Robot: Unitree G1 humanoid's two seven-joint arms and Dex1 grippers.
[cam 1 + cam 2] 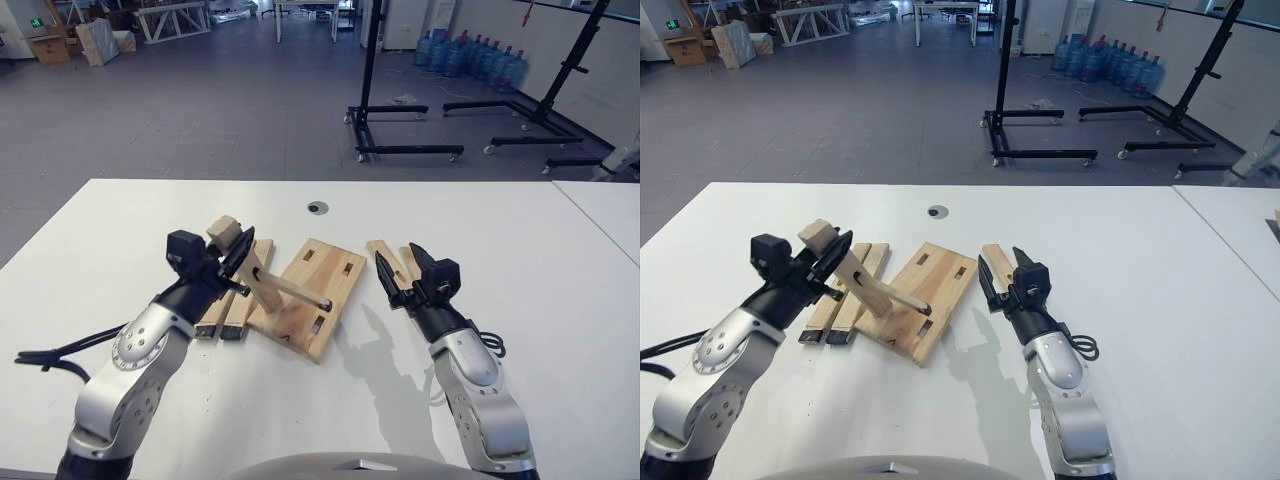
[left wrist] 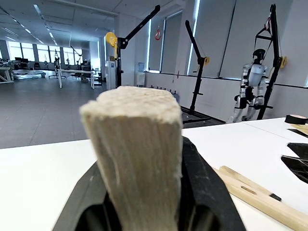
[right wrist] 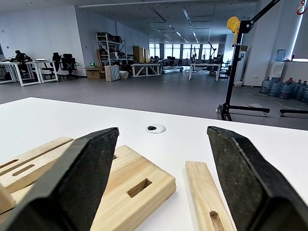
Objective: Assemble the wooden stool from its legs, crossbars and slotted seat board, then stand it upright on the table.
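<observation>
Left gripper (image 1: 238, 262): fingers closed narrow on the thick upper end of a pale square-section wooden leg (image 1: 290, 291); the grip sits above the table, just left of the seat board
Right gripper (image 1: 398, 256): fingers spread wide, nothing between them; they point away from the robot, just right of the seat board and over the near end of a short pale wooden slat with a slot (image 3: 204, 192); contact with the slat cannot be judged
Held leg, axis: slants from the left gripper down and to the right; the lower end meets the board at a slot near its near-left corner; whether it is seated inside cannot be judged
Slotted seat board (image 1: 295, 325): light wooden rectangle with several cut slots, lying on the table between the two grippers, long axis running from near-left to far-right
Loose parts: two pale wooden bars with dark ends (image 1: 822, 318) lie side by side against the board's left edge, under the left gripper
Surface: white table (image 1: 520, 250) with a round grey cable port (image 1: 318, 208) beyond the board
Room: grey floor, black wheeled stands (image 1: 400, 110), blue water bottles (image 1: 470, 50) at the far wall
</observation>
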